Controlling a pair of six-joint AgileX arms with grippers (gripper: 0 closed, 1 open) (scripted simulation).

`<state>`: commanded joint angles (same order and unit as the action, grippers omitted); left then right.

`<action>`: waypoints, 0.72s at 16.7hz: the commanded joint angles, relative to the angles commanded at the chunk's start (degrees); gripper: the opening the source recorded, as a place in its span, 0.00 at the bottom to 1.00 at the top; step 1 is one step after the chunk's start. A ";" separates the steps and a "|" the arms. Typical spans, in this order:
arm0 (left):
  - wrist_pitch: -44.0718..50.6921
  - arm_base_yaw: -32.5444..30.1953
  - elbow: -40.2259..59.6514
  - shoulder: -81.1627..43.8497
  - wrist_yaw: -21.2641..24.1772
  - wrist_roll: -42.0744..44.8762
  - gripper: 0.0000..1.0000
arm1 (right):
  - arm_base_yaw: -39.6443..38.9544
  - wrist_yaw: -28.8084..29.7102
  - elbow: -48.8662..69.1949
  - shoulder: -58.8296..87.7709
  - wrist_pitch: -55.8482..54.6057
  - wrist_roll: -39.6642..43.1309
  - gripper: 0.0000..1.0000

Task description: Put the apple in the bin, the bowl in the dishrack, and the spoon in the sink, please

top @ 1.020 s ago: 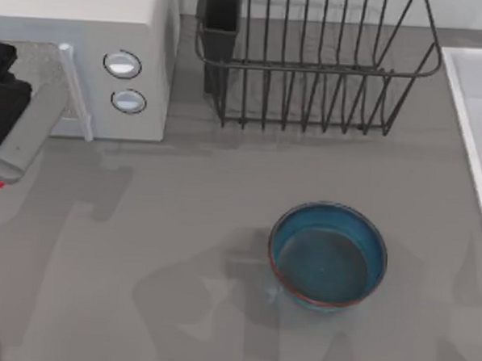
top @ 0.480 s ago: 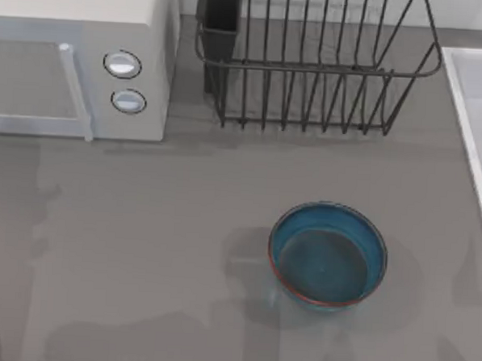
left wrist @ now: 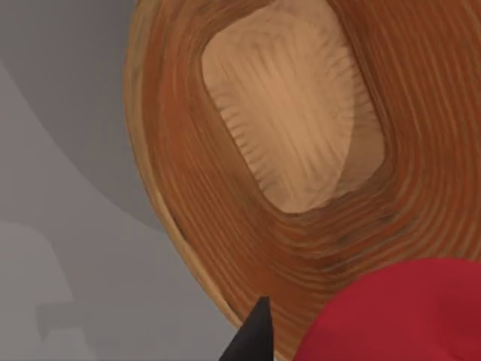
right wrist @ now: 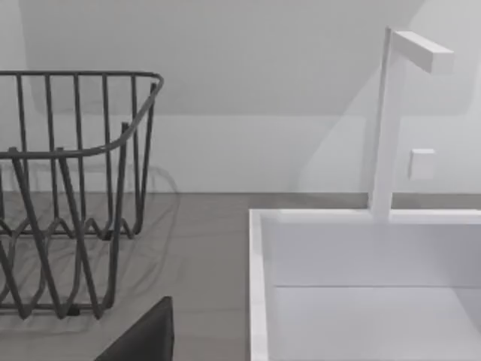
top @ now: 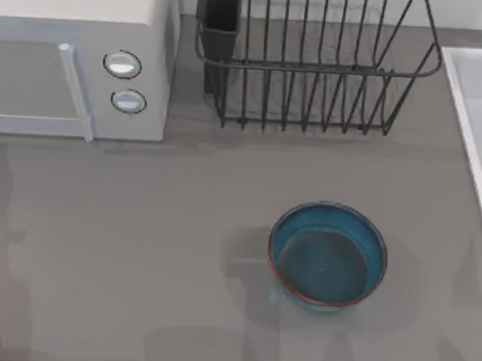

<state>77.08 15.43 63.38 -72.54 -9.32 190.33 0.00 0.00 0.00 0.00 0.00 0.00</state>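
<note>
**One apple over the basket, bowl alone on the table**

One red apple shows in the left wrist view, right beside a dark fingertip of the left gripper; whether that gripper clamps it cannot be told. Beyond the apple lies a round woven wooden bin with a paler flat bottom, resting on a grey floor.

From above, the blue-teal bowl sits upright on the grey table, right of centre and well apart from everything else. Behind it stands the dark wire dishrack, its black utensil cup at the left corner. A white microwave with two round knobs fills the far left; the pale sink borders the right edge.

The right wrist view faces the sink basin, a white faucet and the rack's end; a dark part of the right gripper juts in, its state unclear.
</note>
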 joint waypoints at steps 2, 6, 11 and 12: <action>-1.00 1.15 -0.81 0.56 -0.81 4.27 0.00 | 0.00 0.00 0.00 0.00 0.00 0.00 1.00; -1.95 2.08 -1.48 1.01 -1.48 7.93 0.00 | 0.00 0.00 0.00 0.00 0.00 0.00 1.00; -2.00 1.92 -1.49 0.75 -1.35 7.99 0.00 | 0.00 0.00 0.00 0.00 0.00 0.00 1.00; -2.73 2.18 -2.24 0.59 -1.32 8.11 0.00 | 0.00 0.00 0.00 0.00 0.00 0.00 1.00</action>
<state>74.35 17.61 61.14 -71.95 -10.64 198.44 0.00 0.00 0.00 0.00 0.00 0.00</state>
